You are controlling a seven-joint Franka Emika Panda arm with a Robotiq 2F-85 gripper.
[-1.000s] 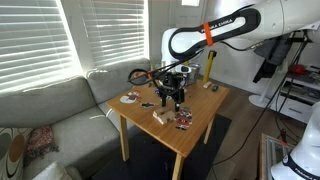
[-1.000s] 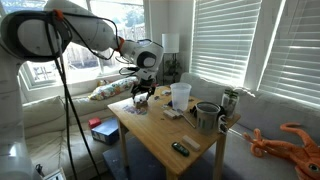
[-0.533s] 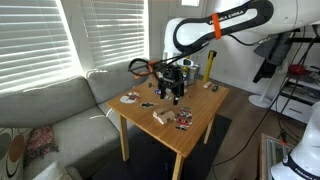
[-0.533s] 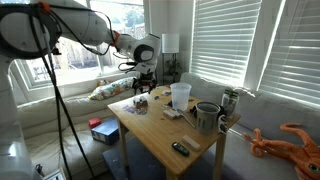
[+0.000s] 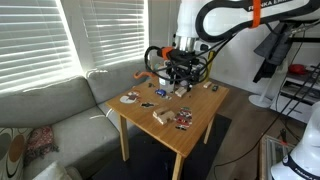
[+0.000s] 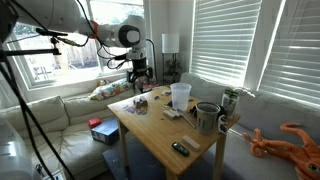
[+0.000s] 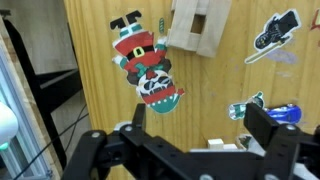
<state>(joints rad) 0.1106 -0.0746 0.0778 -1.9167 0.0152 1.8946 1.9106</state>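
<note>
One Santa figure (image 7: 148,65) lies near the table (image 7: 95,75) edge, under the spread pincer (image 7: 200,135).

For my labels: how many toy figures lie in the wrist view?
4: Santa figure at centre, dark one top right, small green-and-white one and blue one at right; the gripper may hide others.

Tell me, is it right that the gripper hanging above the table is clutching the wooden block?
Not quite. The gripper does hang above the table, but it is open and holds nothing. The wrist view shows the wooden block lying on the table, clear of the fingers.
</note>
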